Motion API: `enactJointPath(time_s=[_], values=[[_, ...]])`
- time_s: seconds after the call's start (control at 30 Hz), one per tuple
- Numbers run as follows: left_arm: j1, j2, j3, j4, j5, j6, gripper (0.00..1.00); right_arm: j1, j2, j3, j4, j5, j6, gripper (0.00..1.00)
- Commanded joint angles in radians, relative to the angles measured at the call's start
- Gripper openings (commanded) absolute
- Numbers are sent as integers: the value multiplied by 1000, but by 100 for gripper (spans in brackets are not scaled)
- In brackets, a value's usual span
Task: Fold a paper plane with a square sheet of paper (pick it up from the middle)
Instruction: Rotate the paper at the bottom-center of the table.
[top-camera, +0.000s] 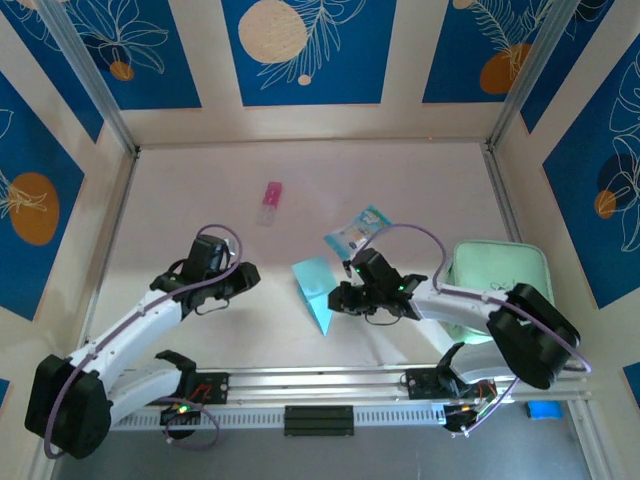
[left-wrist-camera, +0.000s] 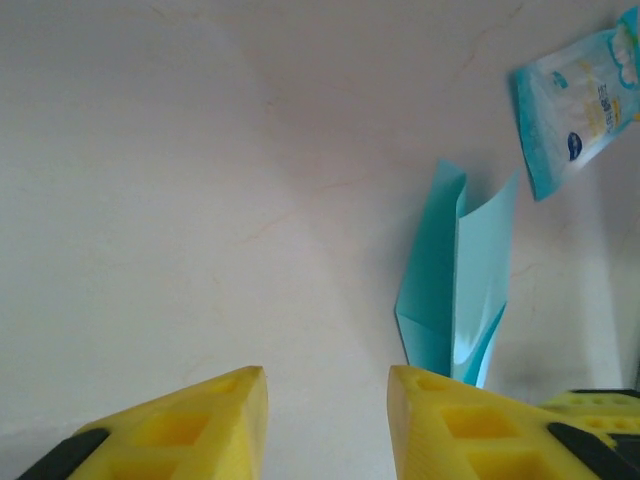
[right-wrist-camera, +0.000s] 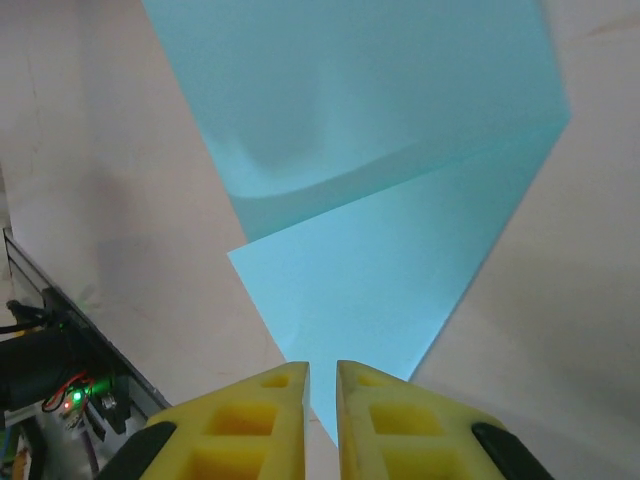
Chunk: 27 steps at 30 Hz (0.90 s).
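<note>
The light-blue square sheet of paper (top-camera: 316, 290) lies on the table's middle, folded into a narrow pointed shape with creases. One flap stands up a little in the left wrist view (left-wrist-camera: 455, 290). My right gripper (top-camera: 340, 298) is at the paper's right edge. In the right wrist view the gripper (right-wrist-camera: 322, 368) hangs over the paper's (right-wrist-camera: 400, 250) pointed corner, its jaws drawn together to a thin slit with nothing clamped. My left gripper (top-camera: 240, 275) is left of the paper, apart from it. Its yellow jaws (left-wrist-camera: 325, 375) stand open over bare table.
A teal-and-clear printed packet (top-camera: 358, 233) lies just behind the paper, top right in the left wrist view (left-wrist-camera: 580, 100). A small pink item (top-camera: 270, 203) sits further back left. A pale mint-green bin stands under the right arm. The metal rail (top-camera: 320, 385) bounds the near edge.
</note>
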Motion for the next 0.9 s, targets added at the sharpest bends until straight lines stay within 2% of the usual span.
enactJointPath(time_s=[0.0,0.27,0.5,0.73,0.87], values=[[9,11,-12,41,59,-8,36,7,72,42,76,-84,37,15],[14,22,-13,46,84,23,38,18,214,120,55,-88,36,14],[16,13,-19,42,106,30,39,75,267,66,108,-16,143,13],[18,7,-36,62,125,15,41,155,280,59,64,132,348,13],[17,4,-36,53,131,15,41,219,280,22,104,262,560,13]])
